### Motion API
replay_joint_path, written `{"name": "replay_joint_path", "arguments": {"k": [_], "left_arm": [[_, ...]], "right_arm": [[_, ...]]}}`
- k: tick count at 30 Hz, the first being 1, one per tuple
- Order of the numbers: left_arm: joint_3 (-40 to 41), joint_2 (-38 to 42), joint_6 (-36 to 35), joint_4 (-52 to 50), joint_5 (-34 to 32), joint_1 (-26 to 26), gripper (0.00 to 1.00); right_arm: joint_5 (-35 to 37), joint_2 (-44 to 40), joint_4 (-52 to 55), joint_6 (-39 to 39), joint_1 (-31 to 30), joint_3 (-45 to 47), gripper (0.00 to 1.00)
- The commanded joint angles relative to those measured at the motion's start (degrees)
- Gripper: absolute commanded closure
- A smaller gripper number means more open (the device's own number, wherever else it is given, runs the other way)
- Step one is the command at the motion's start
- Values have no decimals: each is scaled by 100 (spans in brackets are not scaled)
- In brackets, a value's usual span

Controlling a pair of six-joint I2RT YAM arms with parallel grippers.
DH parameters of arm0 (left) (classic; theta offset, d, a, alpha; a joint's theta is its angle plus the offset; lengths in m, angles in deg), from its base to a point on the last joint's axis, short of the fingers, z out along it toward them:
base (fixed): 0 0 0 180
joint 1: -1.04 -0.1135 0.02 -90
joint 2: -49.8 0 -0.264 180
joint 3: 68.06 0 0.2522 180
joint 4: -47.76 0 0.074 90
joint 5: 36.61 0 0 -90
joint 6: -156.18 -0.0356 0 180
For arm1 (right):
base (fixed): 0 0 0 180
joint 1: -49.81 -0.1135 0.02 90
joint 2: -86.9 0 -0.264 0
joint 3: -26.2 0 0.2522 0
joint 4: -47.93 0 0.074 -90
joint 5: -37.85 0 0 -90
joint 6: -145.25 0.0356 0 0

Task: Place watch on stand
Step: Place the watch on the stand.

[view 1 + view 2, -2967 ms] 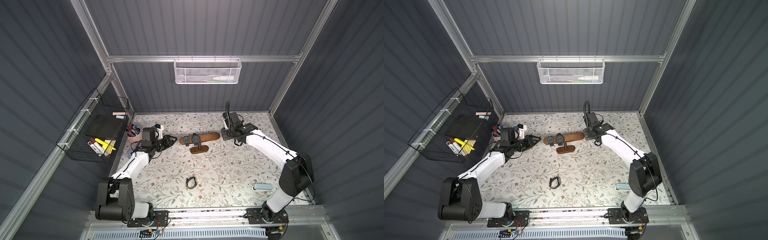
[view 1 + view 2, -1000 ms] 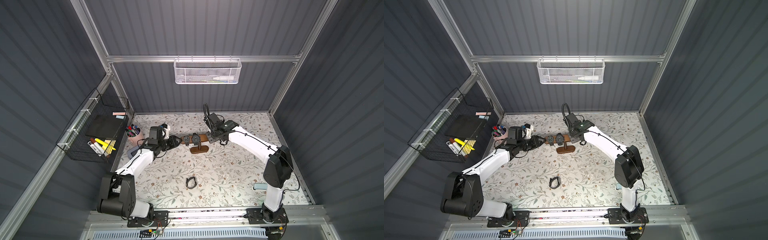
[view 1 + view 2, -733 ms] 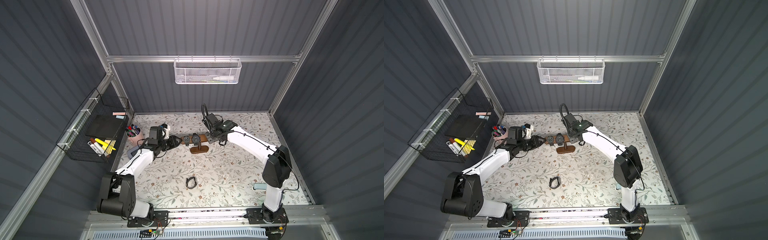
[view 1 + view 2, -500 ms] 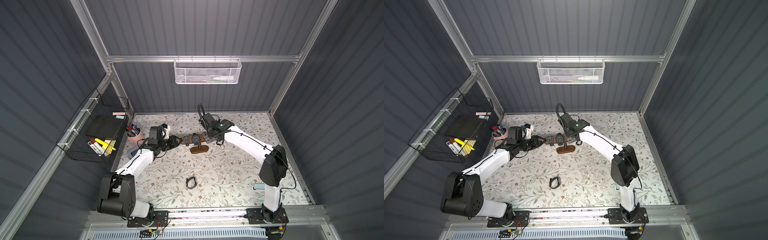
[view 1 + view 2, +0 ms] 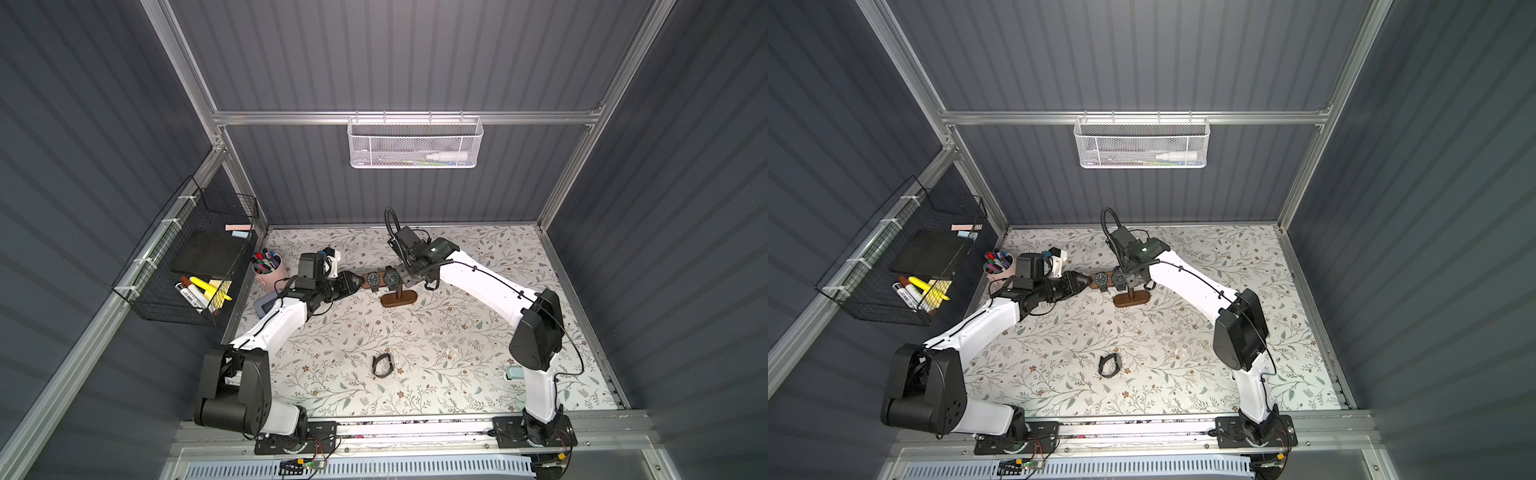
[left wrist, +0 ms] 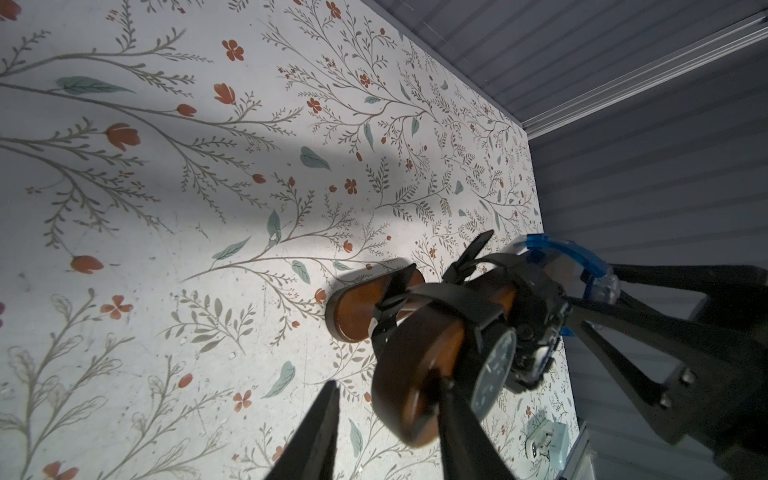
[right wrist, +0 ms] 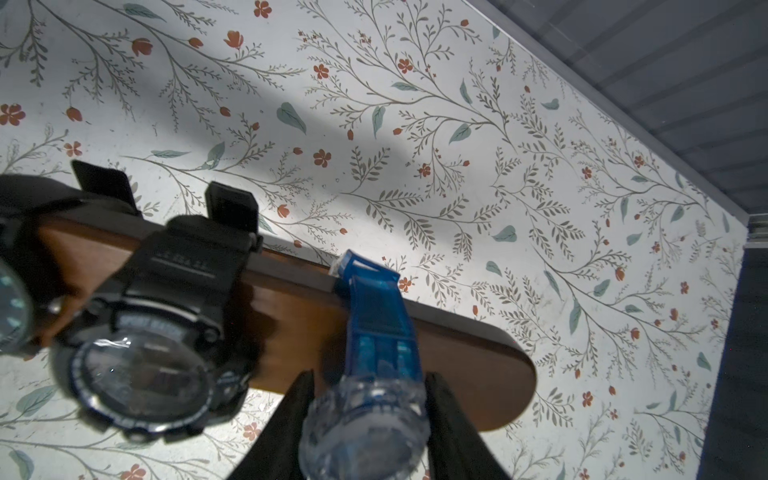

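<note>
The dark wooden stand [image 5: 399,299] [image 5: 1132,298] is at the back middle of the floral tabletop, with two dark watches [image 5: 375,279] [image 5: 390,276] on its bar. My right gripper [image 5: 405,274] [image 7: 370,378] is shut on the case of a translucent blue watch [image 7: 365,424]. That watch's strap [image 7: 374,316] loops over the bar [image 7: 478,357], beside a black watch [image 7: 141,365]. My left gripper [image 5: 359,280] [image 6: 384,378] is open at the bar's other end [image 6: 409,395]. One finger [image 6: 453,415] is against the wood. Tabletop shows between the other finger [image 6: 320,428] and the bar.
A black band [image 5: 382,365] lies loose at front centre. A pink pen cup [image 5: 267,270] and a grey flat thing [image 5: 266,307] sit at the left edge, below a black wire basket [image 5: 187,266]. A white mesh basket [image 5: 413,143] hangs on the back wall. A pale blue item [image 5: 513,372] lies front right.
My right arm has carried the blue watch leftward along the bar, toward the two dark watches. The left gripper has stayed at the bar's left end.
</note>
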Motion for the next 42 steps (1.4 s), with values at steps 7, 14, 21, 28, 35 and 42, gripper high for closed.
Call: {"name": "replay_joint_path", "arguments": {"k": [7, 14, 21, 28, 35, 42], "left_arm": [[-106, 70, -116, -150, 30, -15, 60], [-110, 61, -116, -155, 27, -18, 60], [-114, 53, -124, -176, 31, -16, 60], [-110, 63, -127, -173, 30, -17, 60], [-116, 61, -131, -184, 38, -19, 59], [-118, 52, -132, -188, 56, -20, 59]], "right_arm": [[164, 357, 530, 92, -33, -489, 80], [164, 357, 536, 91, -33, -488, 67], [136, 345, 538, 116, -33, -470, 61], [120, 321, 528, 121, -35, -445, 57], [115, 321, 518, 111, -33, -445, 52], [139, 316, 526, 121, -35, -449, 49]]}}
